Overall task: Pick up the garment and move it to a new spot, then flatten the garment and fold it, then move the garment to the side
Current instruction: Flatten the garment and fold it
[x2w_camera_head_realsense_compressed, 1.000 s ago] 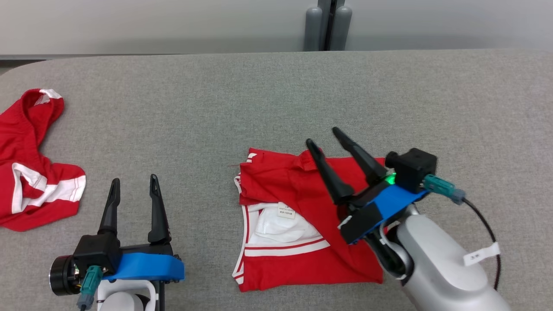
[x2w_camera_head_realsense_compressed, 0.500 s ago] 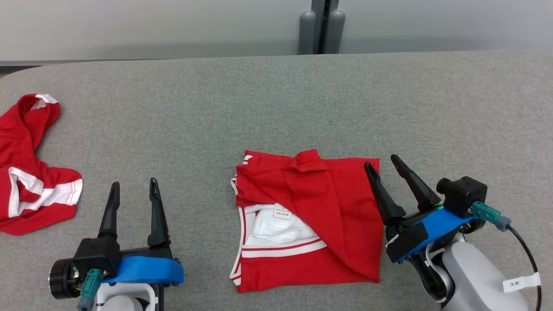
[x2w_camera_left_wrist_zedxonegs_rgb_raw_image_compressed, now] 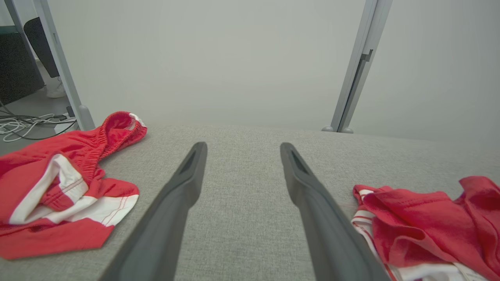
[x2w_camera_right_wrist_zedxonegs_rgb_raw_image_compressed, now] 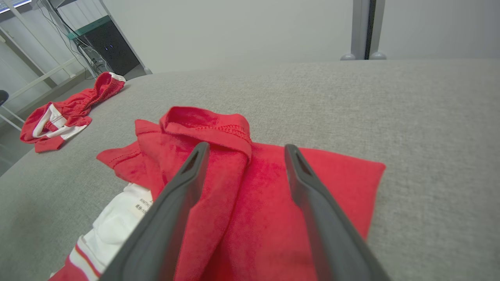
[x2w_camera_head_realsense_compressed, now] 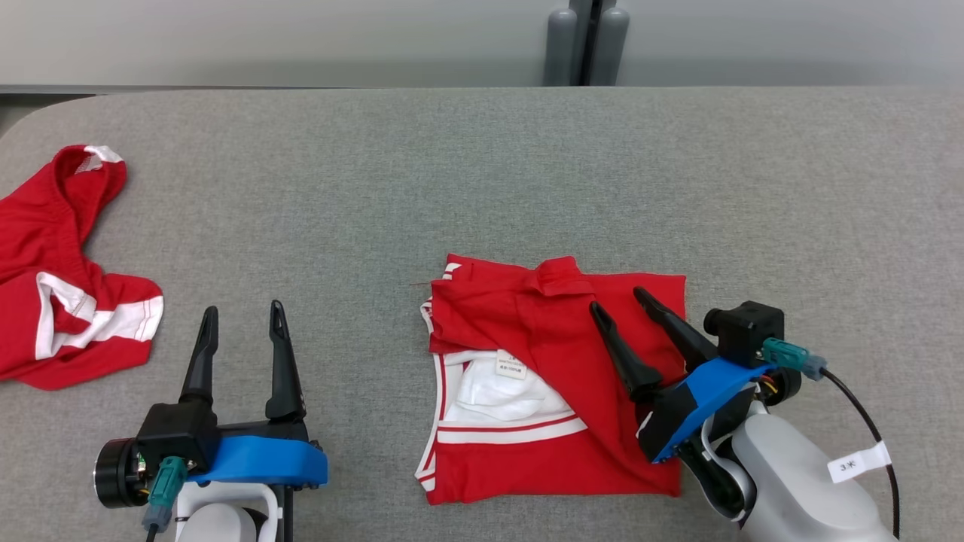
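The garment [x2w_camera_head_realsense_compressed: 520,316], red shorts with white stripes, lies folded into a rough rectangle at the middle front of the grey table [x2w_camera_head_realsense_compressed: 482,173]. White lining and a label show at its left opening. It also shows in the left wrist view [x2w_camera_left_wrist_zedxonegs_rgb_raw_image_compressed: 422,218] and the right wrist view [x2w_camera_right_wrist_zedxonegs_rgb_raw_image_compressed: 258,203]. My right gripper [x2w_camera_head_realsense_compressed: 617,299] hangs open just above the garment's right part, its fingers [x2w_camera_right_wrist_zedxonegs_rgb_raw_image_compressed: 247,147] pointing at the raised waistband fold, with nothing between them. My left gripper [x2w_camera_head_realsense_compressed: 244,307] stands open over bare table left of the garment [x2w_camera_left_wrist_zedxonegs_rgb_raw_image_compressed: 243,145].
A second red and white garment [x2w_camera_head_realsense_compressed: 53,263] lies crumpled at the table's far left edge [x2w_camera_left_wrist_zedxonegs_rgb_raw_image_compressed: 58,187] [x2w_camera_right_wrist_zedxonegs_rgb_raw_image_compressed: 62,113]. Grey posts [x2w_camera_head_realsense_compressed: 587,45] stand behind the table against the wall. Bare table stretches behind and to the right of the folded garment.
My right gripper drew back from the garment's top middle to its right edge, then came slightly back over its right part, open throughout. The head camera shifted. The left arm stayed put.
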